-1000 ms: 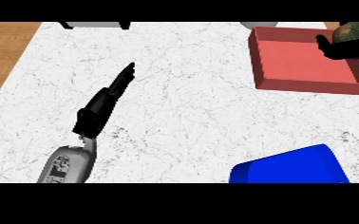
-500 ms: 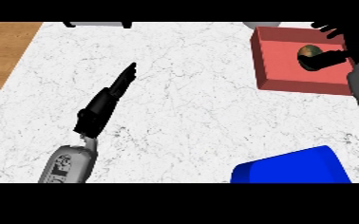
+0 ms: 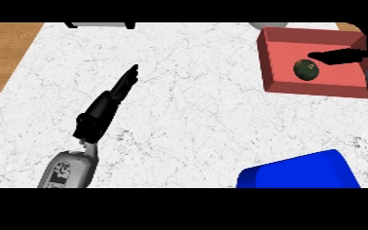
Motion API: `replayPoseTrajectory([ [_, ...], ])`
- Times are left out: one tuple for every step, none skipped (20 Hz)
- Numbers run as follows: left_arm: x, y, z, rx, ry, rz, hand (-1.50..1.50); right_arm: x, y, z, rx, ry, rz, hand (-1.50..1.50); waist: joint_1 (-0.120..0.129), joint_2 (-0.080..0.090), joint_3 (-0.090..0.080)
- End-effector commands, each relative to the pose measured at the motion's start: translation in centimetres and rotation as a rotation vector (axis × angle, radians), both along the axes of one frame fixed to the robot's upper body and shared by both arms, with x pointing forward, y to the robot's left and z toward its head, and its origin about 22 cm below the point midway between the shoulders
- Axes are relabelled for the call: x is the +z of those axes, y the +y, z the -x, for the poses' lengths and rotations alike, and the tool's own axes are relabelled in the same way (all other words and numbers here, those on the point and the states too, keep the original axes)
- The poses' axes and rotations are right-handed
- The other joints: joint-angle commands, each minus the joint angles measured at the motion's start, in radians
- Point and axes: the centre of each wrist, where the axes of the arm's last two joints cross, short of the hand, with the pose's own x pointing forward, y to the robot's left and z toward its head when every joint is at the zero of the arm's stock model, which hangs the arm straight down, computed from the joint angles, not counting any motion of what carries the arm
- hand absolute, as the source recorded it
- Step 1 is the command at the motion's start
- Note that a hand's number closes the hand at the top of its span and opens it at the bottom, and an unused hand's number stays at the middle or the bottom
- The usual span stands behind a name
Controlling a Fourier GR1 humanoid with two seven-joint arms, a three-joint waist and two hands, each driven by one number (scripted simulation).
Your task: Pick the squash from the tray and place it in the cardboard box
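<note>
Squash (image 3: 306,69) lies in the red tray (image 3: 284,48) at the table's (image 3: 201,68) far right. Right hand (image 3: 341,55) holds its fingers straight, just beside the squash, unclamped. Left hand (image 3: 108,108) hovers over the table, fingers straight and together.

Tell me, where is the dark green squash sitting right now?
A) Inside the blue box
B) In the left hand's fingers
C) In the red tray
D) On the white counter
C: the squash lies on the floor of the red tray at the upper right, with the right hand just above it in the view and not curled round it.
</note>
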Motion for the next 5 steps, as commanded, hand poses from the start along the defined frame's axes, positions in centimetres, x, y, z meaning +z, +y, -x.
replayPoseTrajectory([
  [0.3,-0.5,-0.4,0.01,0.003,0.008,0.0,0.3,-2.4,0.8,-0.043,-0.165,-0.218,-1.5,-0.011,0.001,0.001],
  [0.9,-0.6,-0.1,0.024,-0.015,-0.005,0.0,2.1,-2.0,0.1,-0.021,-0.182,-0.287,-1.5,-0.008,-0.004,0.001],
  [-0.1,-1.2,0.2,-0.007,0.012,0.015,0.0,1.2,-3.3,1.0,-0.018,-0.215,-0.312,-1.5,-0.011,-0.002,0.001],
  [0.6,0.7,0.3,0.004,-0.008,0.012,0.0,1.4,-5.3,1.9,-0.052,-0.228,-0.35,-1.5,-0.003,0.0,0.001],
  [-1.1,-0.6,0.7,0.014,0.002,-0.002,0.0,0.7,-6.3,2.7,-0.051,-0.226,-0.354,-1.5,-0.002,0.004,0.001],
])
